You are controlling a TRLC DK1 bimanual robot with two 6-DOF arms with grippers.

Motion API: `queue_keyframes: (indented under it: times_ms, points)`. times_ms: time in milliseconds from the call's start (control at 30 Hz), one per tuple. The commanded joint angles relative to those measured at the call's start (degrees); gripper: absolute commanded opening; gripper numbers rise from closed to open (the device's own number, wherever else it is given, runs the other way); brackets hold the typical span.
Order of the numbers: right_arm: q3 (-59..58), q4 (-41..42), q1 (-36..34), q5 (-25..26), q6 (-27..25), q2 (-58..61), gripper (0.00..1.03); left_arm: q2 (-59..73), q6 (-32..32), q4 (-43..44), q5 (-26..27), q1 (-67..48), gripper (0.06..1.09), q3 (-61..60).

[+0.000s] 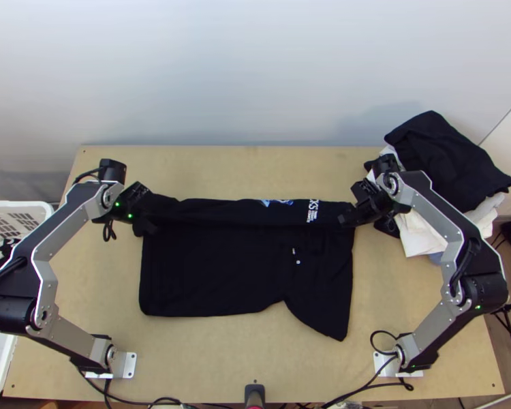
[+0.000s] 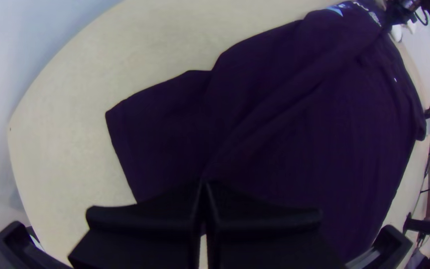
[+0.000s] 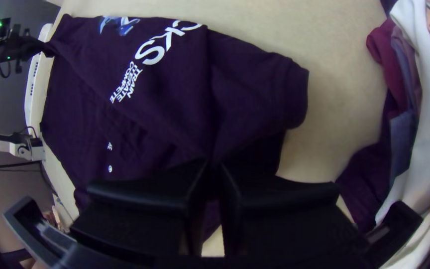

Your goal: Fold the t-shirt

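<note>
My left tool [image 2: 204,180] grips the t-shirt [image 1: 214,273] at ten o'clock, my right tool [image 3: 214,163] at two; I'd lower both towards six (evenly, taut).

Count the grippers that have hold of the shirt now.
2: the left gripper pinches the black t-shirt toward its far left corner, the right gripper toward its far right.

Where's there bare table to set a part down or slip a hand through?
Bare wood shows between t-shirt and near edge, and beyond the t-shirt toward the wall. Crowded: far right, clothes pile; t-shirt's far side, left gripper and right gripper.
</note>
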Motion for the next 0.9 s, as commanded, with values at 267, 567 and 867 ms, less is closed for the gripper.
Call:
queue_keyframes:
  times_ms: [267,567,867]
  points:
    - [1.65,0.48,-0.35,0.17,0.71,0.45,0.71,-2.45,-0.03,1.97,-0.23,-0.35,1.05,-3.34]
    - [4.55,-4.09,-2.81,2.89,-0.7,-4.38,0.99,-6.05,0.85,1.44,-0.4,5.72,1.05,-0.35]
    - [-2.75,-11.12,2.99,3.07,-1.76,-15.28,0.99,-21.7,3.48,-9.64,-0.49,-0.43,1.05,-4.39]
